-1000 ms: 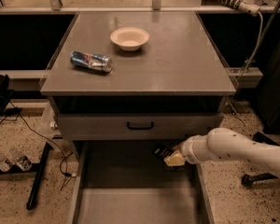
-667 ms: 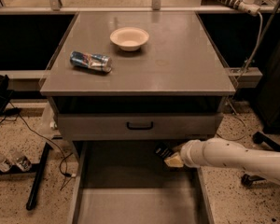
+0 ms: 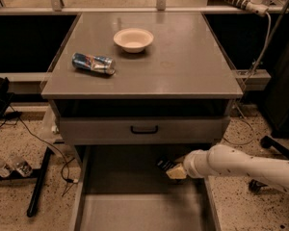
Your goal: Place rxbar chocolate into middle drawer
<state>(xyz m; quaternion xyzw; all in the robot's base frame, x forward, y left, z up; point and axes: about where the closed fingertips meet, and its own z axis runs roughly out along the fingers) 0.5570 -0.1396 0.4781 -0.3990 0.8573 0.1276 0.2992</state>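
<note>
The tool grips the rxbar chocolate at its tip, over the middle drawer.

Looks down from high in front of the cabinet, facing its drawer side, fairly near (one view only); takes in the open drawer, gripper above its right rear.

No readable text on rxbar chocolate held by hand over middle drawer.
</note>
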